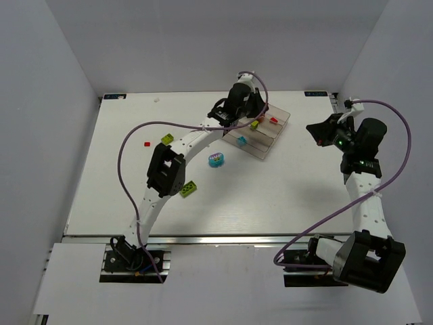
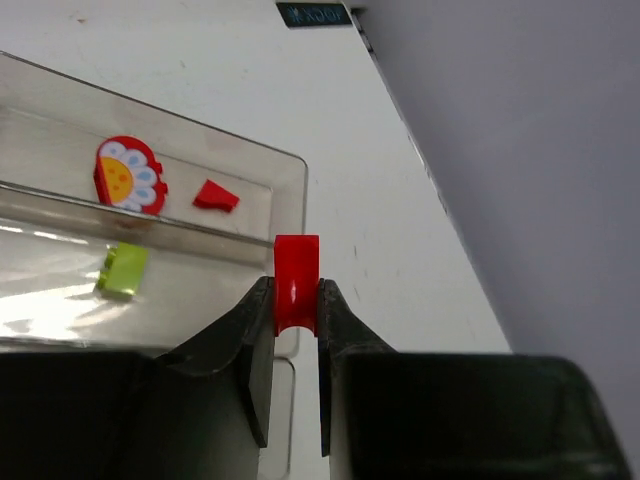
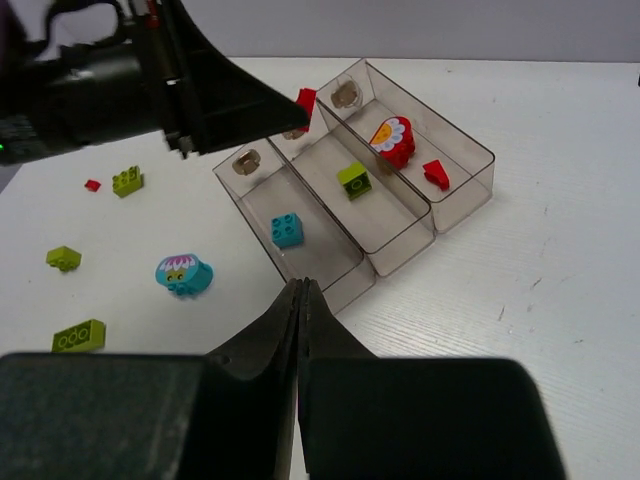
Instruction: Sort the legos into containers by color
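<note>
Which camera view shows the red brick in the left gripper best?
Left wrist: the red brick sits centred, pinched in the left gripper. Right wrist shows only a red corner; top external hides it under the gripper.

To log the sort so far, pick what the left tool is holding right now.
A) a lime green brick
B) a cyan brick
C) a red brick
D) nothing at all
C: in the left wrist view the left tool is shut on a red brick, which is pinched between its jaws and sticks out past their tips.
</note>
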You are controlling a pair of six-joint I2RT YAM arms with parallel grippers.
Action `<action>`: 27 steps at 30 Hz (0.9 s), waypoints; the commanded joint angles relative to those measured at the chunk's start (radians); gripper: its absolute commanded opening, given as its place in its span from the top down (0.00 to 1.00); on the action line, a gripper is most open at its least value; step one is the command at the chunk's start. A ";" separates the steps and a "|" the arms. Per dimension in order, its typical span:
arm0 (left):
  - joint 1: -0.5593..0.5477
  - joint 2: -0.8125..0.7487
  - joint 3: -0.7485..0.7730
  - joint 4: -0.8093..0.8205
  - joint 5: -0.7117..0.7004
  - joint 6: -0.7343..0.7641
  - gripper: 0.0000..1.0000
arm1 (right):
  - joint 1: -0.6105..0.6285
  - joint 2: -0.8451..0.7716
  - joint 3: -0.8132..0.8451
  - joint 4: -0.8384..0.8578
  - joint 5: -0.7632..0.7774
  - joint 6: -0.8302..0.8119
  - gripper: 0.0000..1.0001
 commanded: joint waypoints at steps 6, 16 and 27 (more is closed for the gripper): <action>0.086 0.167 0.031 0.509 0.100 -0.230 1.00 | -0.062 -0.023 -0.011 0.071 -0.073 0.052 1.00; 0.095 0.282 0.037 0.642 -0.055 -0.197 0.97 | -0.109 -0.007 -0.025 0.103 -0.146 0.089 1.00; 0.095 0.345 0.077 0.615 -0.150 -0.170 0.77 | -0.135 -0.005 -0.037 0.137 -0.215 0.126 1.00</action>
